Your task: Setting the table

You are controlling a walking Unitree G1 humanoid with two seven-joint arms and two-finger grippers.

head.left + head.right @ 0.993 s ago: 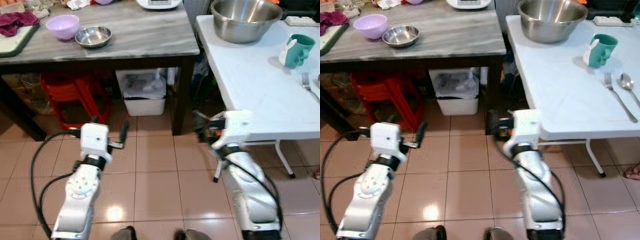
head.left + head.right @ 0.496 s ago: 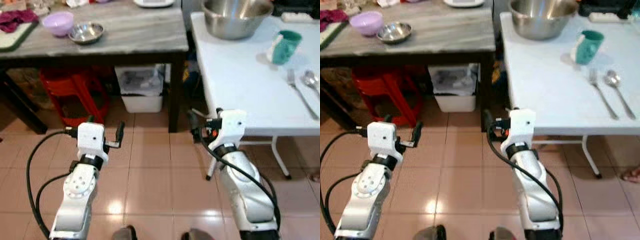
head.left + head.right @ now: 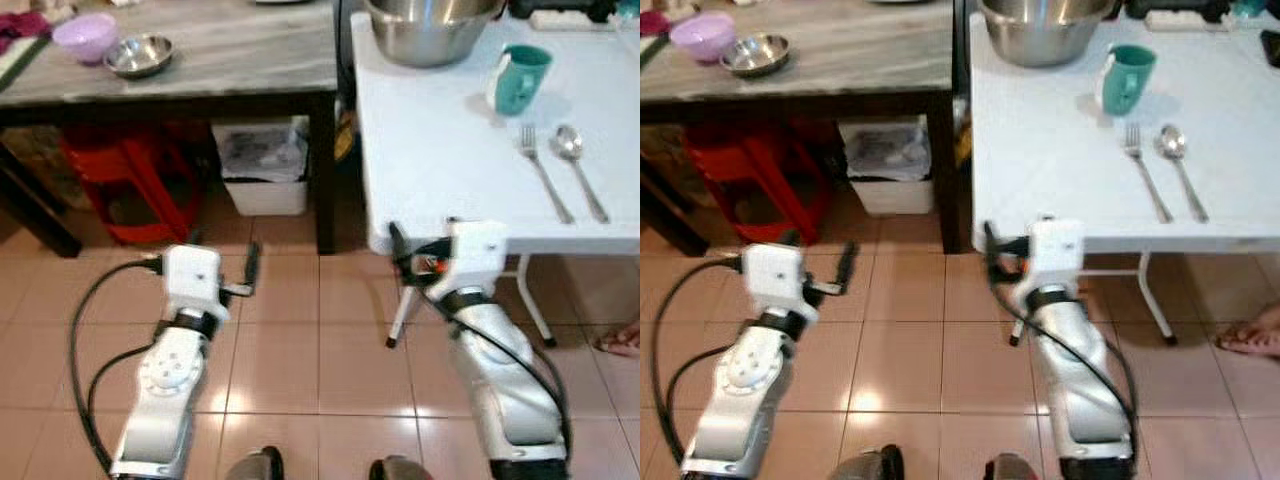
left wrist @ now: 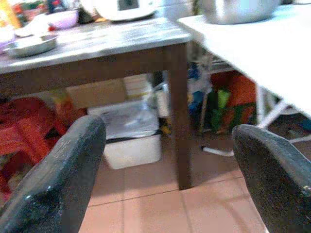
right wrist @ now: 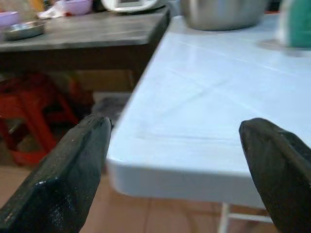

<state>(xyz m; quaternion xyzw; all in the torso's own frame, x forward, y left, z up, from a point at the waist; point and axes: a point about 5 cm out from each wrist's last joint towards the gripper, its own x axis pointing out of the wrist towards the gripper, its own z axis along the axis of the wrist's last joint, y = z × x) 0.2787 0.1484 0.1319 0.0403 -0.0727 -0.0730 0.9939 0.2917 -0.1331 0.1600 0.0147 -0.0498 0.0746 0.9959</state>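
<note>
A white folding table (image 3: 440, 150) stands ahead on the right. On it lie a fork (image 3: 545, 180) and a spoon (image 3: 578, 165) side by side, with a teal mug (image 3: 520, 78) and a large steel bowl (image 3: 430, 25) behind them. The grey wooden table (image 3: 250, 55) on the left holds a purple bowl (image 3: 85, 35) and a small steel bowl (image 3: 138, 55). My left gripper (image 3: 222, 255) is open and empty, a little above table height. My right gripper (image 5: 180, 170) is open and empty, just above and in front of the white table's near edge.
Under the grey table stand a red stool (image 3: 120, 170) and a white bin (image 3: 262, 165). Its dark leg (image 3: 325, 170) stands close to the white table's corner. White folding legs (image 3: 400, 315) reach the floor beside my right arm. A person's foot (image 3: 622, 340) shows at the far right.
The whole view has shifted, so the camera moved: the white table sits more central and the fork and spoon show fully. Both grippers stay open and empty.
</note>
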